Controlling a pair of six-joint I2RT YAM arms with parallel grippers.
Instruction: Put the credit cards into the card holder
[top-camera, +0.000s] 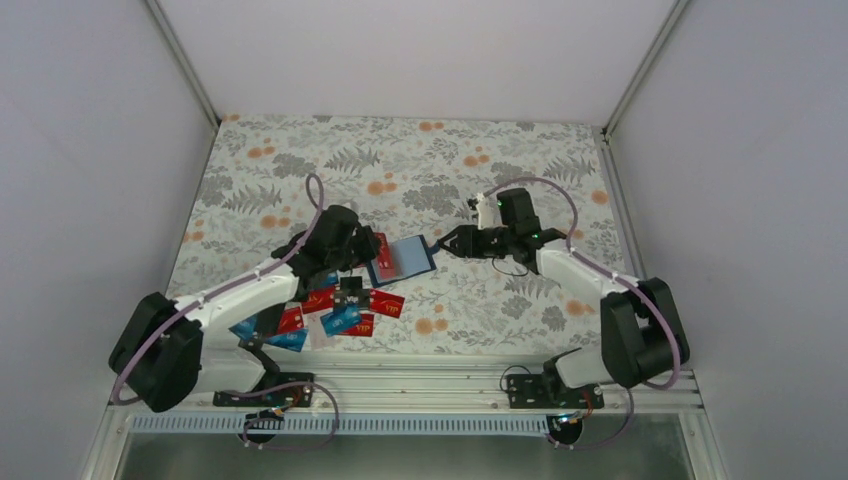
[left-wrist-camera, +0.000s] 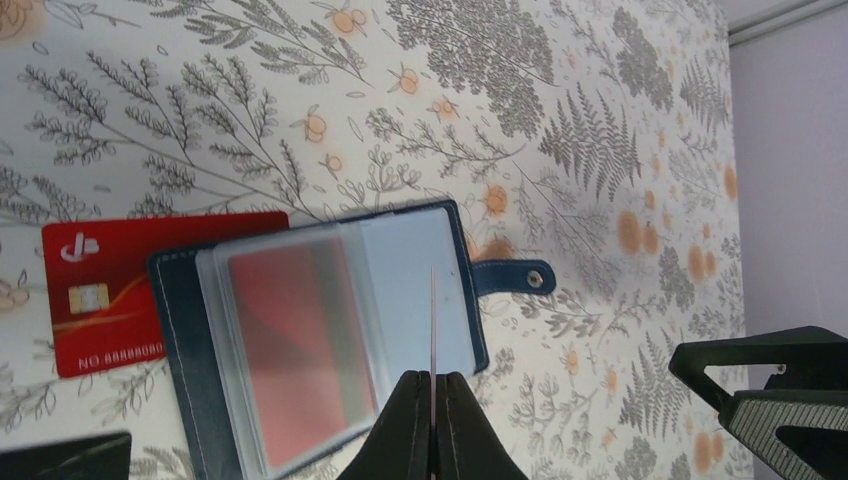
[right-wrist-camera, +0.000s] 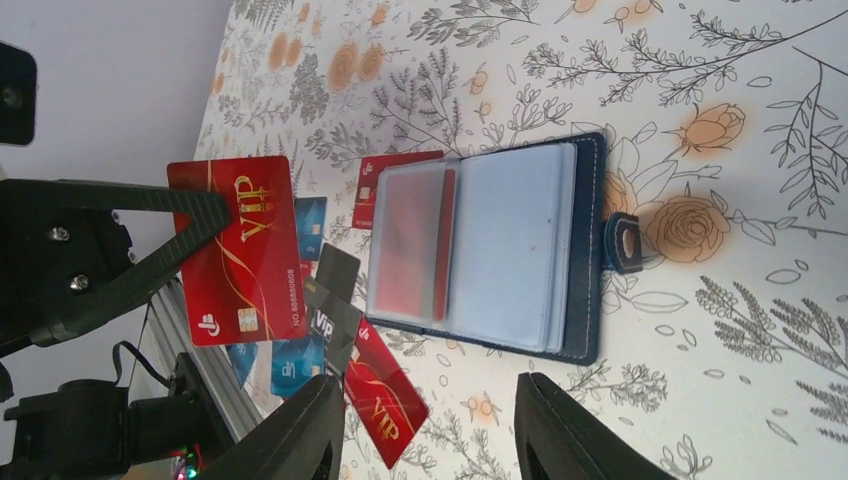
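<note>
One red VIP card (right-wrist-camera: 237, 250), open card holder (right-wrist-camera: 500, 250)

Open holder (right-wrist-camera: 500, 250), red card (right-wrist-camera: 408, 240) prob. inside

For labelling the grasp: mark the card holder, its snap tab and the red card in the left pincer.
card holder (right-wrist-camera: 500, 250), right wrist view, clear inner sleeve.
snap tab (right-wrist-camera: 613, 245), right wrist view, strap beside the snap.
red card (right-wrist-camera: 240, 250), right wrist view, middle of its printed face.
</note>
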